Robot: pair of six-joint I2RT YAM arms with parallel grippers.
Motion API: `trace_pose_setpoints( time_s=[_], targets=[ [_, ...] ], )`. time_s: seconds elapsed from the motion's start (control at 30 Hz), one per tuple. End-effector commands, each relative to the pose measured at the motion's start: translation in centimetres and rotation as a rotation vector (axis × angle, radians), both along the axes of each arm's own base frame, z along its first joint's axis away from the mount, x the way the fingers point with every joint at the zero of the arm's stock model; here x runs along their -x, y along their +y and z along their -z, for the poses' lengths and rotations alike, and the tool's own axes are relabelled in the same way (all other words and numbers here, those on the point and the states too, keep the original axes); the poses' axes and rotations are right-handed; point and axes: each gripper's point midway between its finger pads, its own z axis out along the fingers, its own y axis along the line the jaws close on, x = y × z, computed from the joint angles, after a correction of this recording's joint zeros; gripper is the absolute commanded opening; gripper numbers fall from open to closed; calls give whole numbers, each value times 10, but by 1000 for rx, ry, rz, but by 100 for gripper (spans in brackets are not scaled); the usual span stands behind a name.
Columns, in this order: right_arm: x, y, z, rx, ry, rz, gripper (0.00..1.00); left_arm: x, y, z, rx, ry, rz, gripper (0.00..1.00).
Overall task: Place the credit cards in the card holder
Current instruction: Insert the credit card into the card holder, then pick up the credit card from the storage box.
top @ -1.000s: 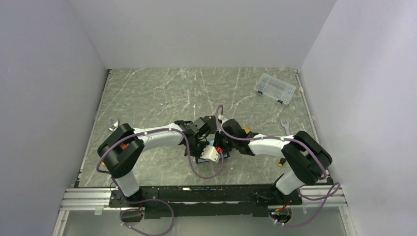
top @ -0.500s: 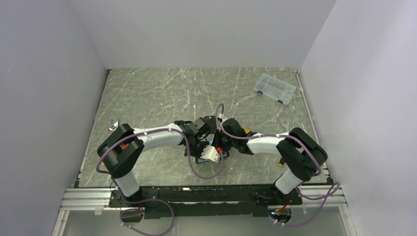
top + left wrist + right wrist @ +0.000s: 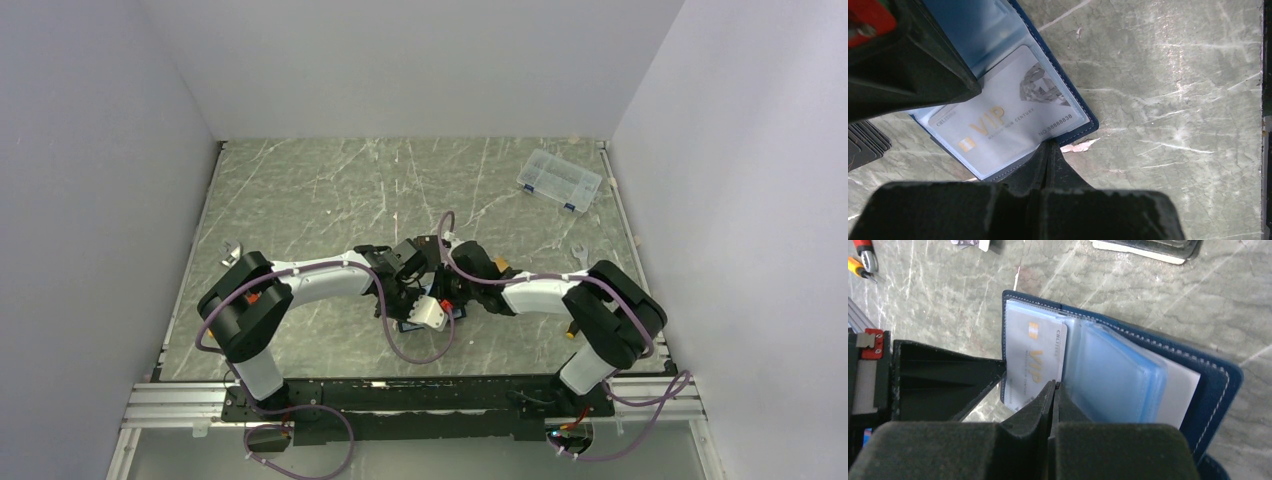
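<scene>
The navy card holder (image 3: 456,315) lies open on the table between both wrists. In the left wrist view a silver VIP credit card (image 3: 1008,117) sits inside a clear sleeve of the card holder (image 3: 1075,136). My left gripper (image 3: 1049,145) is shut, its tip touching the holder's near edge. In the right wrist view the same card (image 3: 1033,357) lies left of the pale blue sleeves (image 3: 1113,375), and a white card edge (image 3: 1184,390) shows at the right inside the holder (image 3: 1218,390). My right gripper (image 3: 1054,385) is shut, its tip resting on the sleeves beside the card. Other cards show on the table.
A clear compartment box (image 3: 560,180) sits at the back right. Wrenches lie at the left (image 3: 232,250) and right (image 3: 580,255). A flat black rectangle (image 3: 1148,246) lies beyond the holder, and a screwdriver (image 3: 860,260) lies near the rail. My left gripper (image 3: 418,300) and right gripper (image 3: 447,296) crowd the middle.
The right arm's elbow has shifted slightly to the left. Both grippers stay shut at the open holder.
</scene>
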Motion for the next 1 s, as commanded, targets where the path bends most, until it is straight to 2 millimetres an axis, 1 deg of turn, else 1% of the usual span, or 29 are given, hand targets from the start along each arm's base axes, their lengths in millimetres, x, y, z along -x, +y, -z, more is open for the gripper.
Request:
trace_pose_setpoints(
  time_s=[0.0, 0.07, 0.2, 0.3, 0.43, 0.47, 0.6, 0.67, 0.73, 0.77, 0.87, 0.97],
  targets=[
    [6, -10, -13, -11, -8, 10, 0, -4, 22, 18, -86, 18, -20, 0],
    [6, -19, -15, -5, -8, 29, 0, -7, 22, 12, -72, 34, -40, 0],
    [8, -27, -19, -4, -11, 51, 11, -13, 25, -3, -34, 102, -119, 0],
    [0, -30, -31, -6, -39, 60, 17, -26, 24, -18, 2, 121, -179, 0],
    [-28, -37, -60, -10, -108, 88, 30, -49, 17, -52, 93, 161, -268, 1],
    [-38, -37, -70, -21, -132, 96, 32, -53, 17, -58, 107, 173, -281, 2],
    [-71, -47, -94, -17, -188, 137, 40, -59, 11, -77, 150, 207, -306, 6],
    [-87, -50, -103, -11, -221, 154, 45, -65, 3, -84, 187, 238, -336, 7],
    [-101, -51, -104, 5, -238, 161, 51, -77, -7, -88, 228, 281, -389, 7],
    [-109, -53, -101, 17, -237, 166, 54, -87, -12, -91, 255, 298, -425, 8],
    [-126, -57, -82, 33, -208, 185, 60, -121, -24, -97, 336, 324, -532, 11],
    [-139, -56, -62, 26, -182, 204, 63, -152, -29, -89, 384, 292, -609, 12]
  ],
)
